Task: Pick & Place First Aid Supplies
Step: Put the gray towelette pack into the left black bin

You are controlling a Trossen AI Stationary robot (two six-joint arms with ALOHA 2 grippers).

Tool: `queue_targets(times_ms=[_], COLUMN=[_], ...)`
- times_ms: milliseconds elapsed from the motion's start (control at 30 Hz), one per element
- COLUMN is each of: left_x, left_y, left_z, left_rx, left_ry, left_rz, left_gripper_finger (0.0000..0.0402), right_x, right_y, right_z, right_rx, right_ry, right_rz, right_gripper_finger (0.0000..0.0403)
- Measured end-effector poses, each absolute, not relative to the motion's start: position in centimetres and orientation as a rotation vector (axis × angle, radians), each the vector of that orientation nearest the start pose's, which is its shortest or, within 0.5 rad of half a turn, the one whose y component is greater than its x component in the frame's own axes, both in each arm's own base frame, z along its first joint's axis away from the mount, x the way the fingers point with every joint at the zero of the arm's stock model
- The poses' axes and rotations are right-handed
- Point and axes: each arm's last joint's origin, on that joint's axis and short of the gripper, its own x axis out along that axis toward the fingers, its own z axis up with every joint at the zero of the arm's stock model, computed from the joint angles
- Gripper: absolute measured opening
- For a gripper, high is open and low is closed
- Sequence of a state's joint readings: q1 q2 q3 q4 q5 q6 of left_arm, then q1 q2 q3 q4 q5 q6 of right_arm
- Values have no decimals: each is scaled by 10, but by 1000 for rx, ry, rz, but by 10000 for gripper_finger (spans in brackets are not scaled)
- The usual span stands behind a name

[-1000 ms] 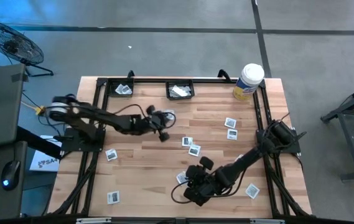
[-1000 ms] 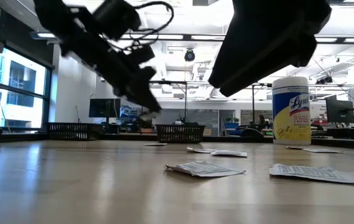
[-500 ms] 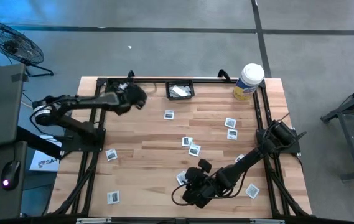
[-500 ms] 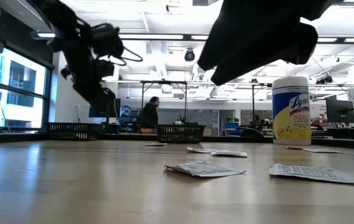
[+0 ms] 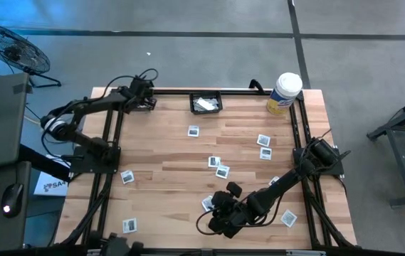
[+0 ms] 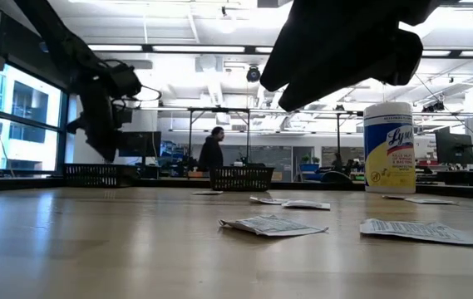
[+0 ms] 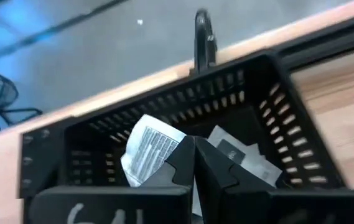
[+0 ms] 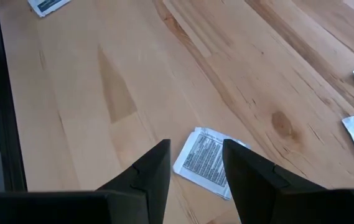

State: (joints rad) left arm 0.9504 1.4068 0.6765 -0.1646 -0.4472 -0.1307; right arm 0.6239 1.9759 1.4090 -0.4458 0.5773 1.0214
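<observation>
The first aid supplies are small white packets with dark print, several scattered flat on the wooden table [image 5: 188, 153]. My left gripper [image 5: 144, 102] is over the black mesh basket [image 7: 226, 106] at the far left corner, shut on a printed packet [image 7: 149, 149]; more packets [image 7: 242, 155] lie inside. My right gripper [image 5: 213, 215] hovers open near the near edge, fingers on either side above a packet [image 8: 206, 162] that lies flat, also seen in the low view as packet [image 6: 273, 224]. My left gripper pinches the printed packet by its edge [image 7: 175, 163] between both fingers. The packet sticks out to one side of the fingers, tilted, lifted over the basket's inside. The fingers themselves hide how far back it reaches.
A second black basket [image 5: 206, 104] with packets stands at the far edge's middle. A large white tub with yellow label [image 5: 285, 92] stands at the far right corner. Black frame rails [image 5: 298, 142] run along both table sides. A person [image 6: 211, 154] walks in the room beyond.
My left gripper has swung from the table's middle toward the far left corner and now stands over the basket there. One packet stays on the table where that gripper was. My right arm has kept still.
</observation>
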Motion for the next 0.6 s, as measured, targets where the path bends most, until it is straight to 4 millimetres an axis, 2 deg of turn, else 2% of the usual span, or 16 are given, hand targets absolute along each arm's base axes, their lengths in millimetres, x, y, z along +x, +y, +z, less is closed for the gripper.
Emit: queue_targets(times_ms=[133,267,500,600], left_x=[137,135,140,147], left_y=[225,229,236,235], left_z=[162,159,179,192], left_rx=[-384,-397,-397,-442], left_ry=[861,870,920,924], left_rz=[1336,1345,1315,1219], left_gripper_finger=[3,24,96,117], right_x=[344,344,344,344], right_y=[228,228,228,228], right_z=[187,187,187,187], right_rx=[395,406,408,407], right_ry=[740,742,742,743], right_rz=[-366,-365,-363,-363], right_gripper_finger=[139,139,139,139])
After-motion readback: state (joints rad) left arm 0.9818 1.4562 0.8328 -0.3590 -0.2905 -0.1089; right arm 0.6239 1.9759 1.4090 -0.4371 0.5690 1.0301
